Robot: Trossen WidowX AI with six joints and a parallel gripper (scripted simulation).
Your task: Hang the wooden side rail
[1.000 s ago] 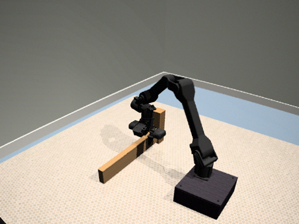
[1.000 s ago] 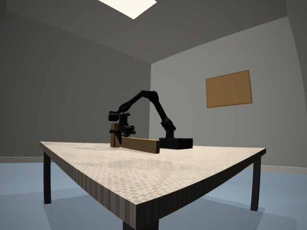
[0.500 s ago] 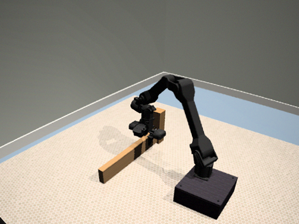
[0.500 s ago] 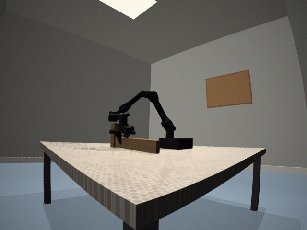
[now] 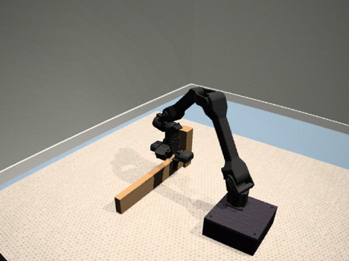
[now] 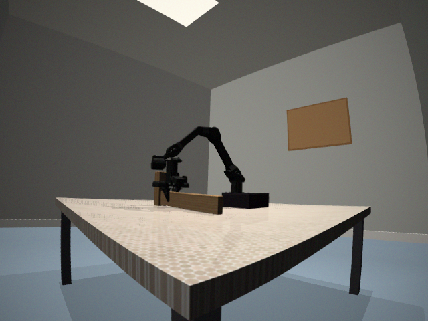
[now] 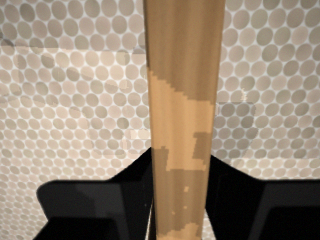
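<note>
The wooden side rail [image 5: 139, 188] [image 6: 198, 202] [image 7: 182, 120] is a long tan board standing on its narrow edge. Its far end, nearest the exterior camera, is down at the table. Its other end is at the headboard post. The post [image 5: 189, 138] [image 6: 157, 193] is a short upright wooden block, partly hidden behind the gripper. My gripper [image 5: 175, 161] [image 6: 172, 194] [image 7: 173, 148] is shut on the rail close to its post end, one finger on each side. The steel hooks, the pins and the slot are hidden, so whether the hooks sit on the pins cannot be seen.
The arm stands on a dark base block [image 5: 241, 220] [image 6: 246, 200] to the side of the rail. The patterned table [image 5: 120, 257] [image 6: 207, 241] carries everything. The table's edge passes behind the post.
</note>
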